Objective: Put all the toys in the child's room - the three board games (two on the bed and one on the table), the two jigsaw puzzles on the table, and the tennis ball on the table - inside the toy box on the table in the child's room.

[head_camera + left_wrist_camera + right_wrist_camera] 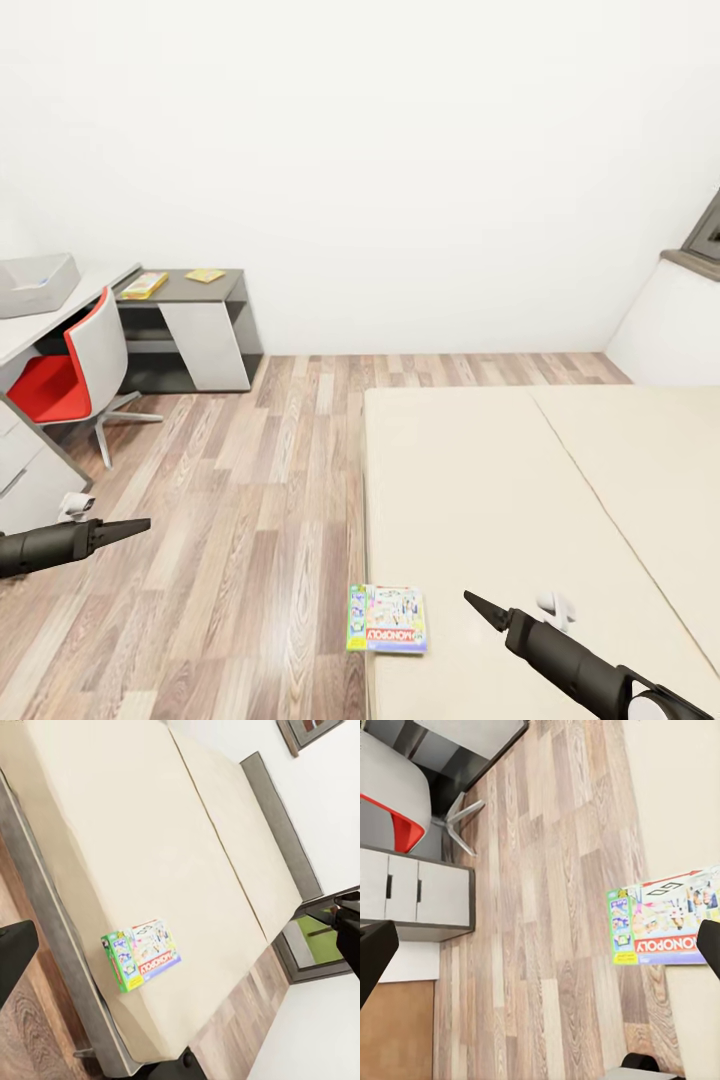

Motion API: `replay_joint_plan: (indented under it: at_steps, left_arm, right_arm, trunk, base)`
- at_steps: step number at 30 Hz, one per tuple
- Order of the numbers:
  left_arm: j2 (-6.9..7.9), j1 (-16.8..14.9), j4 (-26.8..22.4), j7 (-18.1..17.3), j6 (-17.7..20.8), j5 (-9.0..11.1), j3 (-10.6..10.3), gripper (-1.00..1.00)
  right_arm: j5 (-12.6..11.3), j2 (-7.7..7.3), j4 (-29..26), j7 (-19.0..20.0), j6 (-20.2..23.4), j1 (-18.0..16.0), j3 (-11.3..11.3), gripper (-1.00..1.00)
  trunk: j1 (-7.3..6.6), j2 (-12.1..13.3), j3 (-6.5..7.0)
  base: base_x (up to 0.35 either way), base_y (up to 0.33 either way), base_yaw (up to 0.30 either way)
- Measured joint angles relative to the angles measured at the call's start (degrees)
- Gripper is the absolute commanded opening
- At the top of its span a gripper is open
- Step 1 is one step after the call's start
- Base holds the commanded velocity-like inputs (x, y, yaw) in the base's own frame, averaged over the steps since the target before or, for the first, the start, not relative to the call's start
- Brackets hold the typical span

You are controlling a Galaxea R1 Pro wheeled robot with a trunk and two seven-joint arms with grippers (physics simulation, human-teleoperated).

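Observation:
A white-green-blue board game (388,619) with a red MONOPOLY stripe lies flat at the near left corner of the beige bed (520,500). The box also shows in the left wrist view (142,954) and the right wrist view (667,919). My right gripper (478,603) hovers open over the mattress just right of it. Over the wood floor at far left, my left gripper (135,525) is open and empty. The grey toy box (35,283) sits on the table (60,320). A yellow game box (143,285) and a flat yellow square (205,275) rest on its dark wing. The tennis ball is out of view.
A red-and-white swivel chair (70,370) stands tucked at the desk, with white drawers (416,889) beside it. Wood-plank floor (260,500) runs between desk and bed. A white wall closes the back, and a grey-framed window (708,235) is at far right.

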Motion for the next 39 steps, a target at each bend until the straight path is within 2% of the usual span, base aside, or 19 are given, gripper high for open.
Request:
replay_joint_plan:
  at_steps: [39]
  left_arm:
    - [0.00,0.0,0.0,0.0,0.0,0.1,0.1,1.00]
  right_arm:
    - [0.0,0.08,0.0,-0.1,0.0,0.0,0.0,1.00]
  trunk:
    - [0.00,0.0,3.62]
  base:
    - [0.000,0.000,0.000]
